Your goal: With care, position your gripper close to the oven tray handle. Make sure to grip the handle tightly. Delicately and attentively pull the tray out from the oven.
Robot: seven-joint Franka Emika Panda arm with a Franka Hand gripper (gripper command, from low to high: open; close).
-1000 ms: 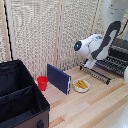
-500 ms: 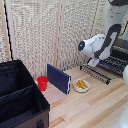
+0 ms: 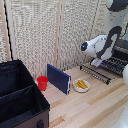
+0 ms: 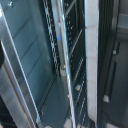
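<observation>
Barely any change over the last second: only a slight drift of the white arm toward the exterior view's right, with the tray [image 3: 102, 71] lying much as in the earlier views. Hangs low now, the gripper [image 3: 95, 63], right at the rack's near end, touching or just above the bars. Not closed on anything, but cannot tell whether spread wide or pinched narrow; too small and dark in the exterior view, and too blurred in the wrist view, which is filled with the rack's parallel bars [image 4: 70, 60] seen very close.

Already juts well forward of the oven [image 3: 121, 50], the tray, with the oven tray handle [image 3: 94, 74] running along its front edge, toward the middle of the table [image 3: 100, 107]. No pull under way yet; any draw best kept slow and level so the rack does not tip off its rails.

Pale wooden planks for the table. Near the handle, a small white plate [image 3: 81, 85] with yellow food, close enough to be nudged. Beside it an upright dark-blue panel [image 3: 59, 78], then a red cup [image 3: 43, 82], then a big black bin [image 3: 20, 100] at the exterior view's left. Behind everything, a light woven screen [image 3: 45, 30] as backdrop.
</observation>
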